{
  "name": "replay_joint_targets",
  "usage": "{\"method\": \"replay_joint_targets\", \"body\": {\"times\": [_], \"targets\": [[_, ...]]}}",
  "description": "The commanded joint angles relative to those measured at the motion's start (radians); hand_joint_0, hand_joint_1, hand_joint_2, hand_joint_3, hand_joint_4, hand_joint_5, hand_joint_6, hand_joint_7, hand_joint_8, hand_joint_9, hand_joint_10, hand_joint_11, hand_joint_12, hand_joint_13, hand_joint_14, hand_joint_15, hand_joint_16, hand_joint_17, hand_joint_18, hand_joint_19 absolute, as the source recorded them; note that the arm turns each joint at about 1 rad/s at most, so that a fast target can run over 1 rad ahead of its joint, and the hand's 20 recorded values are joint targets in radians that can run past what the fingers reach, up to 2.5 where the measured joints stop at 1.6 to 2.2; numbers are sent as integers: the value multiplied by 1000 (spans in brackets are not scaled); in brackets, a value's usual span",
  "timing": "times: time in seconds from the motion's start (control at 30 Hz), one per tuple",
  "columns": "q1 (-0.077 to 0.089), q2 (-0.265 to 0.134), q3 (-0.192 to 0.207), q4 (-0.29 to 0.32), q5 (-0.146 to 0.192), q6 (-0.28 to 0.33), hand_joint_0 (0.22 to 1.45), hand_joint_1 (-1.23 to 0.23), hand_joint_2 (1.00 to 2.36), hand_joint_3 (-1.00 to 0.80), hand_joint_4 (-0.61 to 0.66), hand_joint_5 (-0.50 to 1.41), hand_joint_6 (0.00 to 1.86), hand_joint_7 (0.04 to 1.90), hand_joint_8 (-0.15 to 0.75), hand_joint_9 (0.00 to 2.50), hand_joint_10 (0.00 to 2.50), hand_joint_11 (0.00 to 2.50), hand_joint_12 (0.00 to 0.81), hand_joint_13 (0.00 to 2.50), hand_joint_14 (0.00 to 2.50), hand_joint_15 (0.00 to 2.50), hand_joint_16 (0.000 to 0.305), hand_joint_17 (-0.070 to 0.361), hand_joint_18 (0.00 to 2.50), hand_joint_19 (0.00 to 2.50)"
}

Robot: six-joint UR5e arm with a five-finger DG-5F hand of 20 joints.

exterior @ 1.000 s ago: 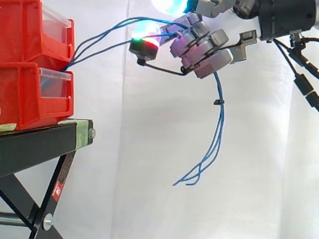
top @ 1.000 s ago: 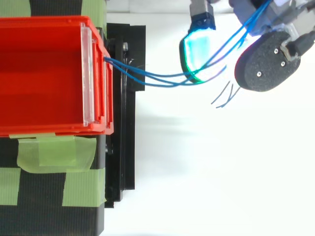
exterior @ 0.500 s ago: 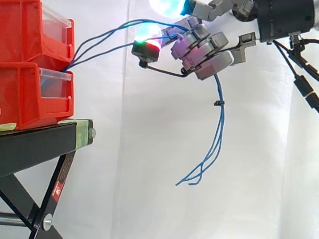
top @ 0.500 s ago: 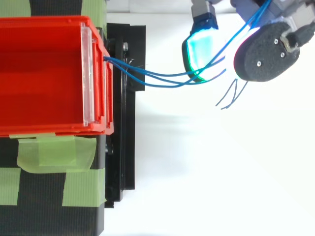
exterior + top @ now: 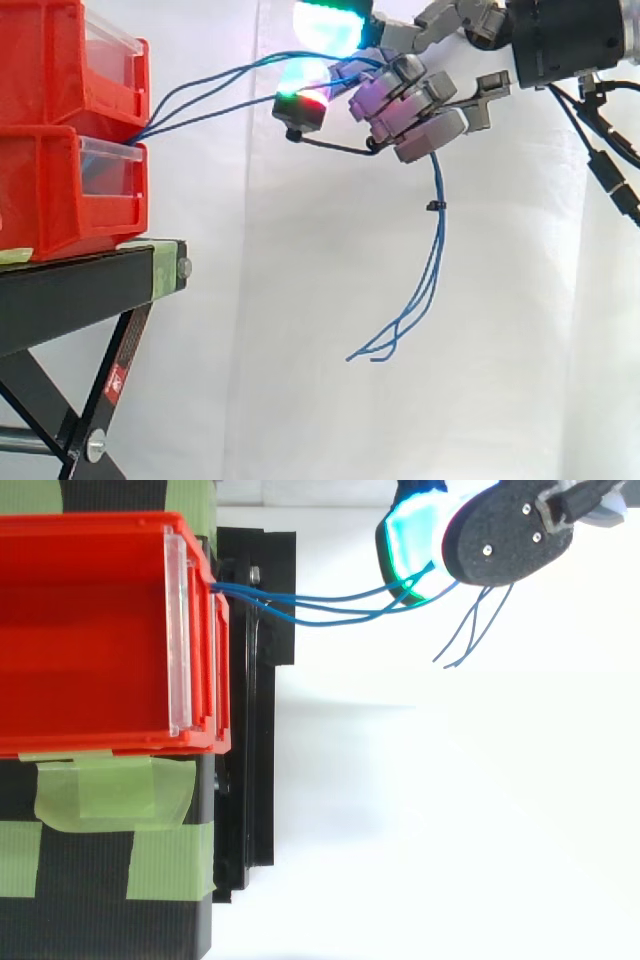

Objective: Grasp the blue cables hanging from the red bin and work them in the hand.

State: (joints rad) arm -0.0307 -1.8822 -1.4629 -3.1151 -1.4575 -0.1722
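Blue cables [image 5: 438, 250]: coming out at the front of the stacked bins, where the upper one meets the lower one, and running up and to the right through open air into my hand. Below it they are hanging down, then curving left, with the loose ends dangling free, well apart from the worktop.
Hand [image 5: 410, 100]: hanging high up, about level with the upper bin and well apart from it.
Fingers [image 5: 425, 130]: curling tight round the cables; the bundle is going in on the bin side and dropping out underneath.
Pads: one pad [image 5: 330, 25] is glowing green-cyan and sticking up above the strands. Another pad [image 5: 303, 95] is glowing green over red, with the strands passing right by it.
Cable tie [image 5: 433, 205]: small, black, gripping the hanging stretch a little below my fingers.
Upper bin [image 5: 60, 60]: red, sitting on the lower bin [image 5: 50, 200], clear front panels facing me.
Worktop [image 5: 80, 290]: black, carrying both bins, with green tape [image 5: 110, 790] sticking along its edge.
Backdrop: white curtain [image 5: 250, 400] hanging behind everything.
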Motion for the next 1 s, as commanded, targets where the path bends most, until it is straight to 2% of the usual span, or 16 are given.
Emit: {"method": "replay_joint_targets", "body": {"times": [0.0, 0.27, 0.37, 0.47, 0.53, 0.6, 0.77, 0.97], "targets": [[0, 0, -1, 1, 0, -1, 905, -679, 1008, -817, 261, 525, 0, 1457, 396, 850, 2500, 2500, 432, 1129, 2303, 1423, 55, 125, 1533, 1331], [-3, 0, -1, 3, -3, -6, 918, -755, 1006, -842, 276, 440, 8, 1436, 392, 757, 2500, 2500, 442, 1042, 2351, 1402, 57, 128, 1466, 1336], [-3, 0, -1, 3, -3, -9, 936, -781, 1009, -799, 277, 409, 20, 1420, 388, 702, 2500, 2500, 446, 1018, 2350, 1407, 56, 126, 1418, 1335], [-3, 0, 1, 3, -4, -9, 955, -787, 1015, -671, 272, 374, 42, 1405, 390, 664, 2500, 2498, 444, 989, 2358, 1401, 57, 128, 1392, 1324], [-3, 0, 1, 3, -3, -9, 969, -785, 1020, -434, 268, 363, 40, 1395, 395, 644, 2500, 2486, 449, 968, 2370, 1373, 57, 128, 1360, 1327], [-3, 0, 1, 3, -4, -9, 965, -779, 1022, -298, 268, 358, 34, 1400, 394, 636, 2500, 2495, 448, 960, 2366, 1378, 58, 130, 1353, 1319], [-3, 0, 1, 3, -4, -9, 967, -768, 1020, -71, 282, 350, 40, 1393, 404, 614, 2500, 2457, 460, 951, 2399, 1345, 61, 137, 1358, 1303], [-3, 0, -1, 4, -4, -9, 1025, -774, 1006, 197, 291, 351, 64, 1367, 414, 602, 2500, 2388, 486, 935, 2468, 1274, 66, 149, 1366, 1267]]}}
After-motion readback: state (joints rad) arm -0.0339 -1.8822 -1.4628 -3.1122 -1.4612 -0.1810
